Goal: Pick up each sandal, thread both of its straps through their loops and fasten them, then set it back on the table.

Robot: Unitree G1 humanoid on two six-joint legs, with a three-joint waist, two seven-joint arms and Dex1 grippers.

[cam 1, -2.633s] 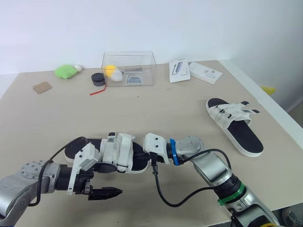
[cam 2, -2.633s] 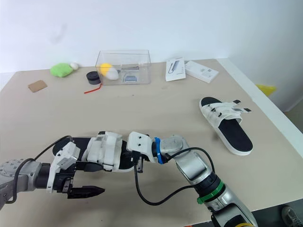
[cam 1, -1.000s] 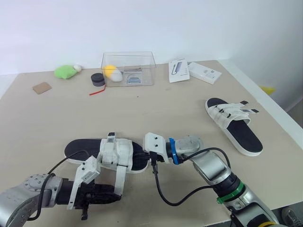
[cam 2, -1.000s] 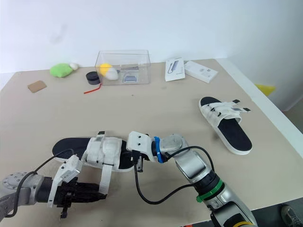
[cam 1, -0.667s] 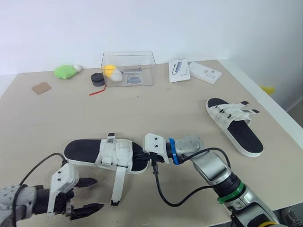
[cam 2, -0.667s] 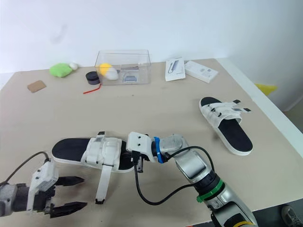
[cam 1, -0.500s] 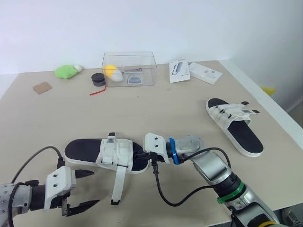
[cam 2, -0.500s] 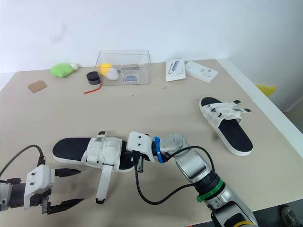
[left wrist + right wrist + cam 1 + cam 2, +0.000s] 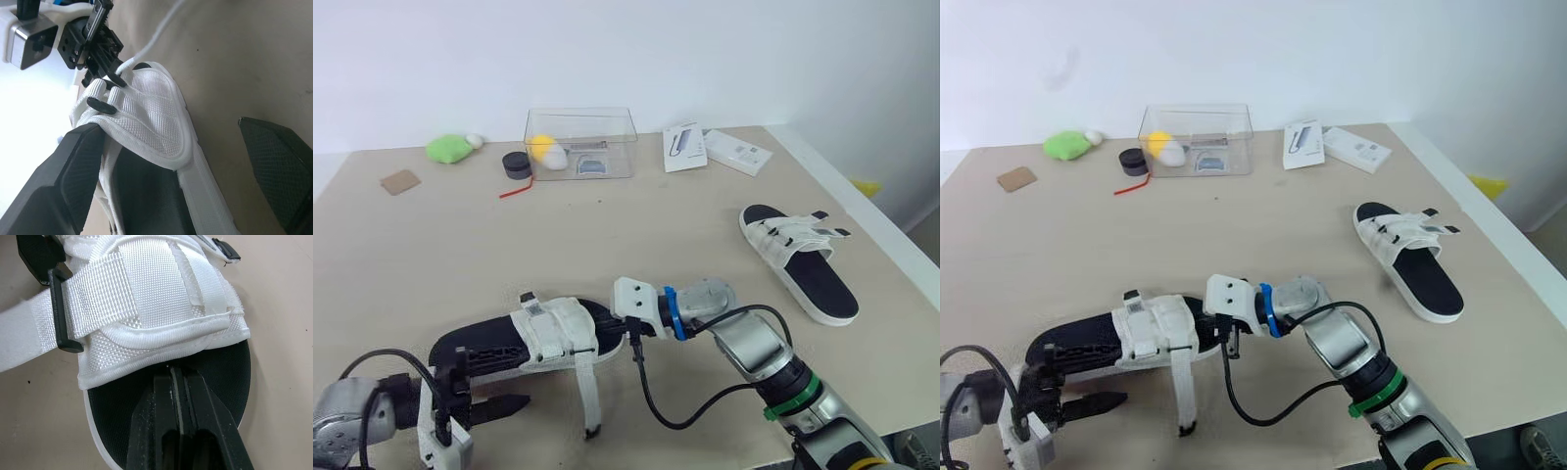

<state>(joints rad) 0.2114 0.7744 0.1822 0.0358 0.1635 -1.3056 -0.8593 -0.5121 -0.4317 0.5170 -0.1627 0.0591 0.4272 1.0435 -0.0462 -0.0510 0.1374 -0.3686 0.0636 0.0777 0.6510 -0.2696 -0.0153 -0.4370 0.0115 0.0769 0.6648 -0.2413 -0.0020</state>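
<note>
The near sandal (image 9: 480, 354), black sole with white straps, rests on the table front. My right gripper (image 9: 178, 396) is shut on the toe end of its footbed, just below the strapped upper (image 9: 146, 298). One loose strap (image 9: 587, 397) hangs down to the table. My left gripper (image 9: 494, 387) stands open around the sandal's near edge by the heel, one finger (image 9: 73, 171) against the strap webbing and the other finger (image 9: 279, 166) apart over bare table. A second sandal (image 9: 800, 259) lies flat at the right, its strap ends sticking out.
At the back stand a clear box (image 9: 579, 142) with small items, a black round object (image 9: 516, 164), a green toy (image 9: 447, 148), a cardboard piece (image 9: 400, 181) and two white packets (image 9: 685, 147) (image 9: 737, 152). The table's right edge (image 9: 862, 211) runs close behind the second sandal.
My left gripper let go of the pulled strap, opened, dropped back, then came in around the sandal's near edge. The sandal's heel end swung toward me. The right arm stayed put.
</note>
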